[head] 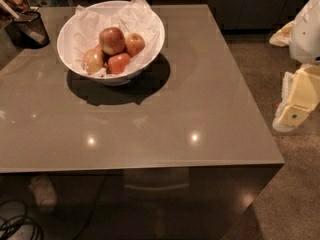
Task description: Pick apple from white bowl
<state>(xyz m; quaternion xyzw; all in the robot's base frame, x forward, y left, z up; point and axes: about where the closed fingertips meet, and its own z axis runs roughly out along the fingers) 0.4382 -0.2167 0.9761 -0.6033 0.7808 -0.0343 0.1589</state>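
The white bowl (150,44), lined with crumpled white paper, stands on the grey table at the far left. The apple (112,40), the largest and deep red-brown, sits on top in the bowl's middle. A smaller orange-red apple (134,43) lies to its right, another (118,63) in front, and a pale yellowish apple (93,60) at the front left. My gripper (298,100) hangs off the table's right edge, far from the bowl, with its pale yellow housing showing.
A small dark mesh cup (31,29) with utensils stands at the table's far left corner. The grey table (165,129) has glossy light spots. Dark cabinets run along the back. Cables (20,226) lie on the floor at the bottom left.
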